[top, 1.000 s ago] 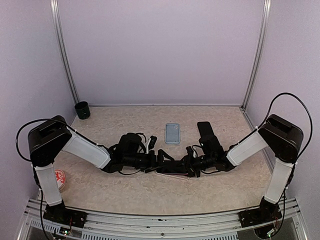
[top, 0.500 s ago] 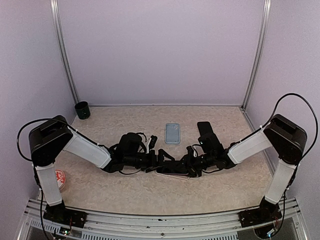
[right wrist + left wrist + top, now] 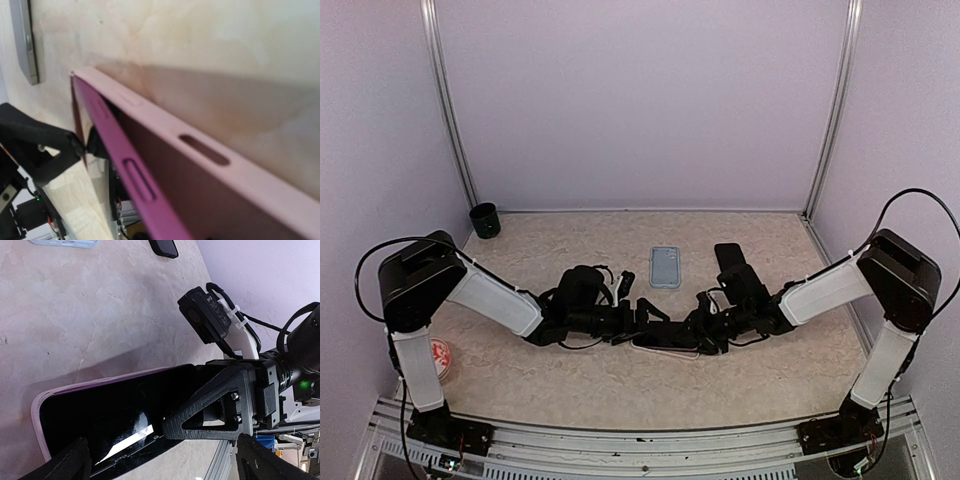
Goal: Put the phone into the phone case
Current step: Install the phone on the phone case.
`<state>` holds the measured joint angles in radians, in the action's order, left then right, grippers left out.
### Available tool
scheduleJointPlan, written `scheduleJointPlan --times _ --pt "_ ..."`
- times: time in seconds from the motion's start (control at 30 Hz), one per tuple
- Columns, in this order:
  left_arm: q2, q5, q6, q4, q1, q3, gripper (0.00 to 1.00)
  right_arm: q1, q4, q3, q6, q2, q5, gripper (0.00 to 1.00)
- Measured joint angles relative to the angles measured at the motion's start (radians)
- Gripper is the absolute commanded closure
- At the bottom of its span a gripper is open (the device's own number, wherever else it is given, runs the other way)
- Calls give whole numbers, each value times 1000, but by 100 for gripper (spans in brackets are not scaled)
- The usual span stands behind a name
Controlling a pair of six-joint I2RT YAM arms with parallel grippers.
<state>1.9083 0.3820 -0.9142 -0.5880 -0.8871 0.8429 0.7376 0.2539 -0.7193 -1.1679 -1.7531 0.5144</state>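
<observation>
On my overhead feed both arms meet mid-worktop (image 3: 550, 250), a marbled beige slab. A pale blue case (image 3: 665, 267) and a spare black handset (image 3: 725, 255) lie just beyond them, toward the far edge. The phone (image 3: 100, 420), glossy black, lies tilted, only partly in a matte pink phone case (image 3: 165, 125) under the arms. My left gripper (image 3: 160, 455) gapes wide, holding nothing. One triangular finger (image 3: 220, 405) of the right gripper (image 3: 696, 336) lies over the screen, but I cannot tell whether it pinches. Only the right wrist feed shows the case's oval side cutouts.
</observation>
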Motion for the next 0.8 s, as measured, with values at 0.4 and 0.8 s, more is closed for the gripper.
scheduleJointPlan --times 0.4,0.8 --pt "5 0 0 -9 0 0 1 0 -77 0 29 37 -40 63" --pt "5 0 0 -10 0 0 1 0 -100 9 64 67 -65 72"
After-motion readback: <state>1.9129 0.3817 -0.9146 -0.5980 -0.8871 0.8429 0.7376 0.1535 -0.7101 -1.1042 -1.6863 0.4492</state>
